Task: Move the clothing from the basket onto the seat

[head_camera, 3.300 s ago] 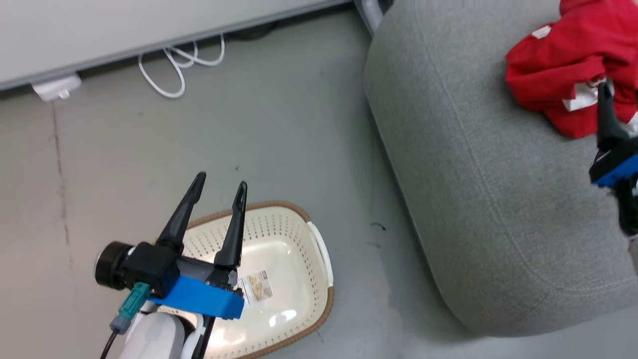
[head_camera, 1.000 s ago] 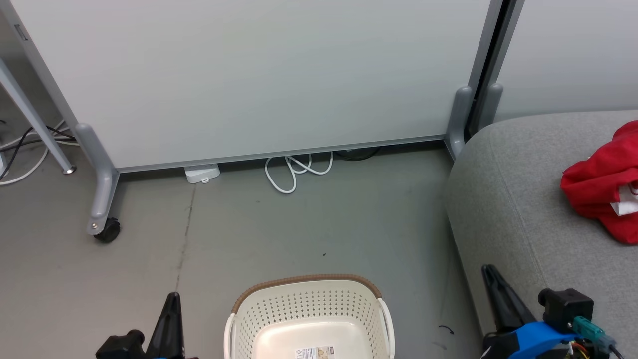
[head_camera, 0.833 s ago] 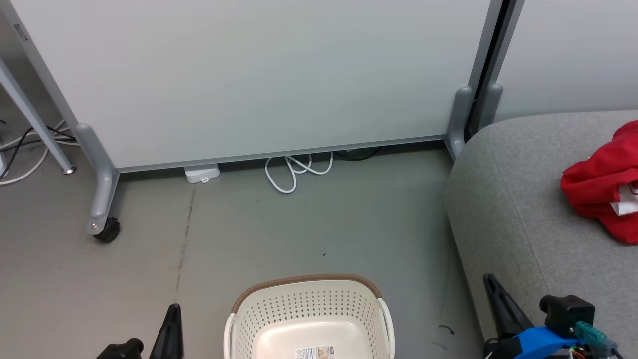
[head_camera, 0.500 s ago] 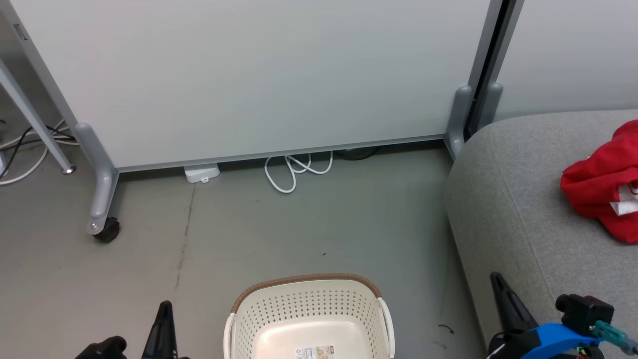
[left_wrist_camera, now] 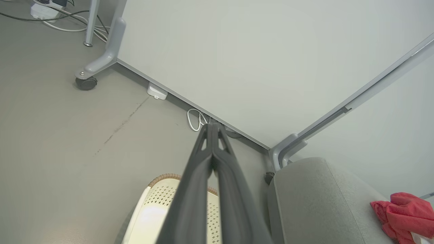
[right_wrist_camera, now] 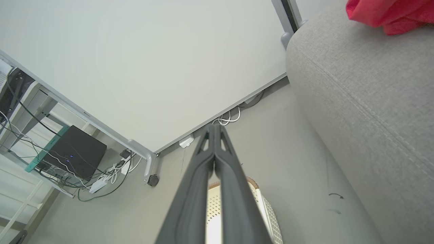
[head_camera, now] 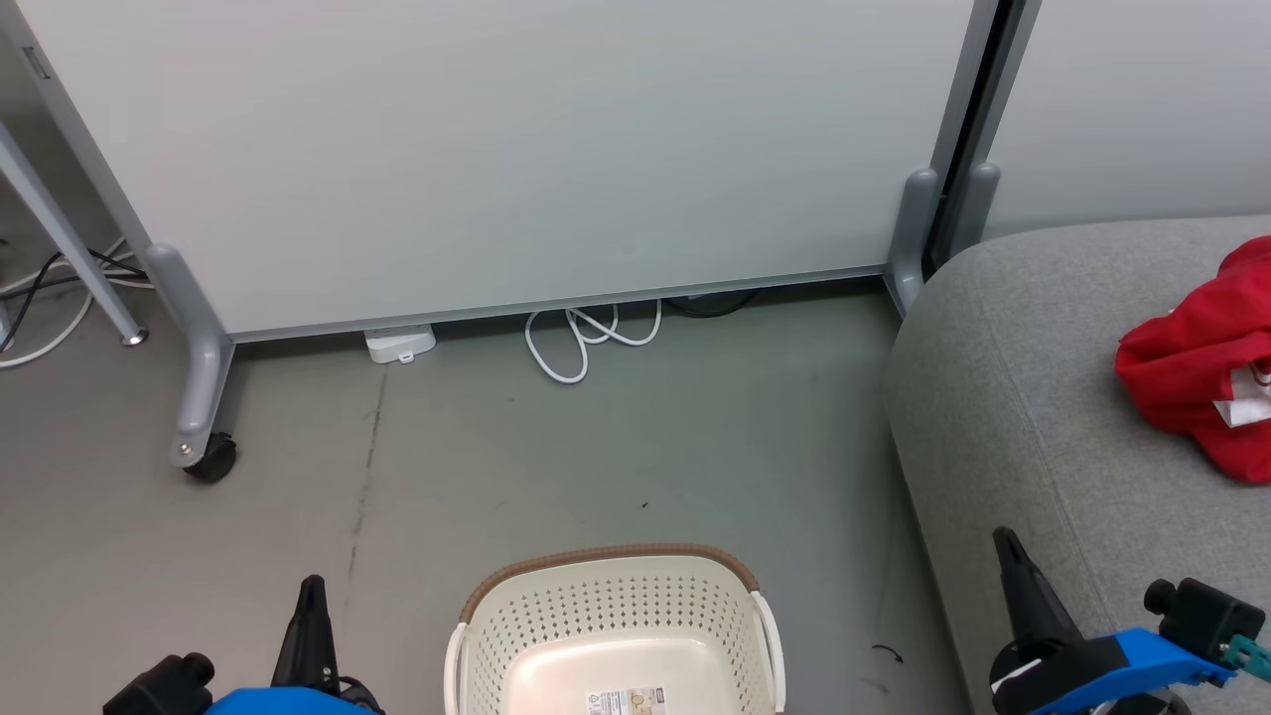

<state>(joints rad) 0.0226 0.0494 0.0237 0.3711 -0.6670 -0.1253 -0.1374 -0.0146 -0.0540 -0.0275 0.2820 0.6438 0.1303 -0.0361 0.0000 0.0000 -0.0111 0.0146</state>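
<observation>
The red clothing (head_camera: 1197, 367) is seen heaped on the grey couch (head_camera: 1003, 397), and the basket (head_camera: 616, 601) looks bare where visible. The left gripper (left_wrist_camera: 212, 127) and the right gripper (right_wrist_camera: 213, 127) are pressed together, empty. The arms are best parked low, clear of the basket's rim.

Setting, office or lab room: pale partition panel (head_camera: 516, 149) on a castered leg (head_camera: 204, 397), bare grey floor (head_camera: 616, 447), loose white cable (head_camera: 576, 343), black equipment box (right_wrist_camera: 73, 151) amid tangled wires (right_wrist_camera: 112, 173), grey couch (head_camera: 1013, 397).
</observation>
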